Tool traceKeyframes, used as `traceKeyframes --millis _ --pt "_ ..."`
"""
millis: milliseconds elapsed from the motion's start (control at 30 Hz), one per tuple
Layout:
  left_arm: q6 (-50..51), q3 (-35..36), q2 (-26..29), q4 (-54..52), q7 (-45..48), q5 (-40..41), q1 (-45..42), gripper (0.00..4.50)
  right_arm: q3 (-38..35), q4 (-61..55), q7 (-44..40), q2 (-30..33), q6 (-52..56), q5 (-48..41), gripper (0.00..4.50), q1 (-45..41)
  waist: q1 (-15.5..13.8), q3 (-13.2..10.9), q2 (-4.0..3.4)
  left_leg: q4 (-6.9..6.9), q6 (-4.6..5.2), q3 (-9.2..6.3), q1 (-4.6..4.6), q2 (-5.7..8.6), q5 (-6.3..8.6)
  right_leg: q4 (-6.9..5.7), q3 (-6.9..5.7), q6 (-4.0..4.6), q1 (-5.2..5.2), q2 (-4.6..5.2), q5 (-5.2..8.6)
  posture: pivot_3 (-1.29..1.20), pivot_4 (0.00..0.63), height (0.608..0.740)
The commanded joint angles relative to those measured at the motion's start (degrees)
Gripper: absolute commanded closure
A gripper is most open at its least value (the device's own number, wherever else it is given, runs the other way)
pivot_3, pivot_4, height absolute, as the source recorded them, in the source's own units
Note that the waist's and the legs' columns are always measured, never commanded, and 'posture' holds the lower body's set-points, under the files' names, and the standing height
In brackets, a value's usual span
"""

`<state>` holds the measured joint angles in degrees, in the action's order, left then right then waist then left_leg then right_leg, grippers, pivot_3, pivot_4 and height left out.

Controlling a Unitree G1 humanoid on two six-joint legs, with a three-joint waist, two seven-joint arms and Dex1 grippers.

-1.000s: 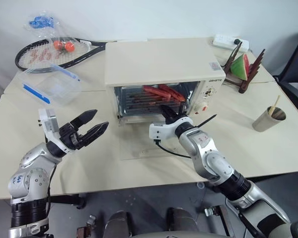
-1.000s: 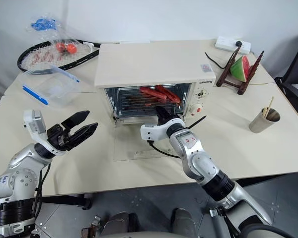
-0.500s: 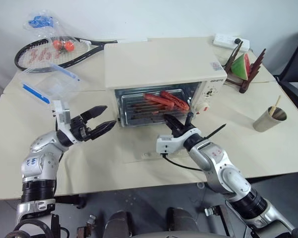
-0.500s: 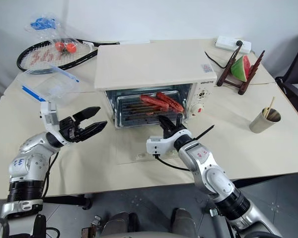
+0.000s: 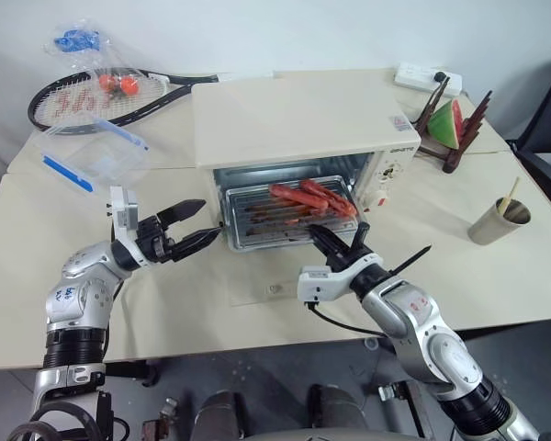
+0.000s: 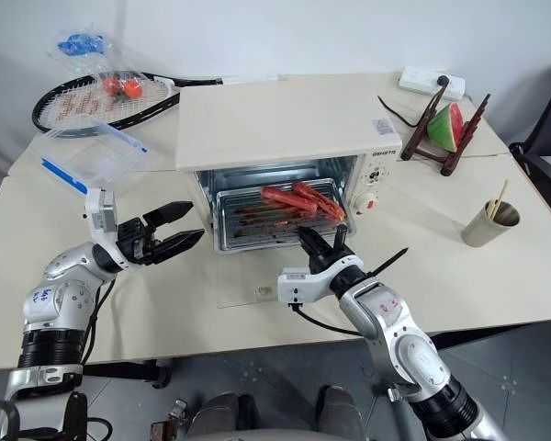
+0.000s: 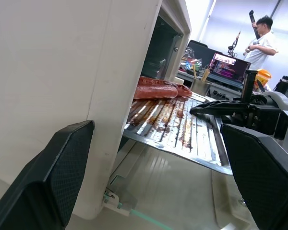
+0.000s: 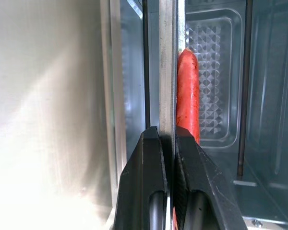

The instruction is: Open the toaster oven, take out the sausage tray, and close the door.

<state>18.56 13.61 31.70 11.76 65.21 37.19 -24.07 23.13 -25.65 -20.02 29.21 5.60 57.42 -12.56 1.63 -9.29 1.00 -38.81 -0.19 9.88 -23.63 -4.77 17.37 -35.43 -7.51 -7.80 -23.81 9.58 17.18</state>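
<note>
The cream-white toaster oven (image 5: 294, 115) stands mid-table with its glass door (image 5: 248, 280) folded down flat on the table in front. The ribbed silver sausage tray (image 5: 266, 216) sticks partly out of the opening, with red sausages (image 5: 312, 195) at its back right. My right gripper (image 5: 320, 235) is shut on the tray's front rim, seen edge-on in the right wrist view as the rim (image 8: 168, 72) beside a sausage (image 8: 187, 91). My left gripper (image 5: 197, 236) hangs open just left of the oven's front corner, holding nothing. Ahead of it, the left wrist view shows the tray (image 7: 182, 134).
A clear plastic box with blue clips (image 5: 92, 156), a tennis racket (image 5: 92, 96) and a bag of tomatoes (image 5: 118, 84) lie at the back left. A watermelon slice on a stand (image 5: 445, 124), a power strip (image 5: 422, 75) and a cup with sticks (image 5: 496, 220) are on the right. A person (image 7: 261, 40) stands far off.
My right gripper has drawn back toward me, sliding the sausage tray partly out of the oven. My left gripper has edged right, closer to the oven's left front corner, still open.
</note>
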Motion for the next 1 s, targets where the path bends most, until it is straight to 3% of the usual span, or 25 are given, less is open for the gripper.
traceKeyframes --millis 33,333,767,1000 --pt "1.3 2.5 2.2 -3.1 1.8 2.3 2.0 0.02 -3.5 -4.7 2.2 0.7 -2.5 0.3 4.50 1.0 0.0 0.0 0.00 0.02 0.00 0.00 0.02 0.00 0.00 0.00 0.00 0.00 0.00 0.00 0.00 0.00 0.150 0.740" --pt "4.4 4.1 4.9 -8.6 2.9 4.1 7.3 0.02 -7.0 -6.5 1.8 1.8 -7.7 -1.2 4.50 3.9 0.0 0.0 0.00 -0.07 0.00 -0.01 0.08 -0.01 0.00 -0.02 0.02 0.02 0.09 0.00 0.02 0.00 0.150 0.740" --pt "10.3 1.6 1.5 -16.2 -1.9 7.4 8.7 0.02 -11.9 -8.7 -0.4 5.5 -14.9 -5.4 4.50 9.0 -0.1 0.0 0.01 -0.06 -0.01 -0.01 0.20 -0.02 0.01 -0.06 0.06 0.05 0.16 0.00 0.04 0.00 0.150 0.740" --pt "28.4 1.2 1.4 -22.8 -11.5 17.5 10.1 0.02 -14.3 -10.9 -0.5 6.4 -17.9 -6.4 4.50 11.1 -0.1 0.0 0.03 -0.08 0.00 -0.03 0.29 -0.03 0.01 -0.10 0.11 0.06 0.23 0.00 0.05 0.00 0.150 0.740"
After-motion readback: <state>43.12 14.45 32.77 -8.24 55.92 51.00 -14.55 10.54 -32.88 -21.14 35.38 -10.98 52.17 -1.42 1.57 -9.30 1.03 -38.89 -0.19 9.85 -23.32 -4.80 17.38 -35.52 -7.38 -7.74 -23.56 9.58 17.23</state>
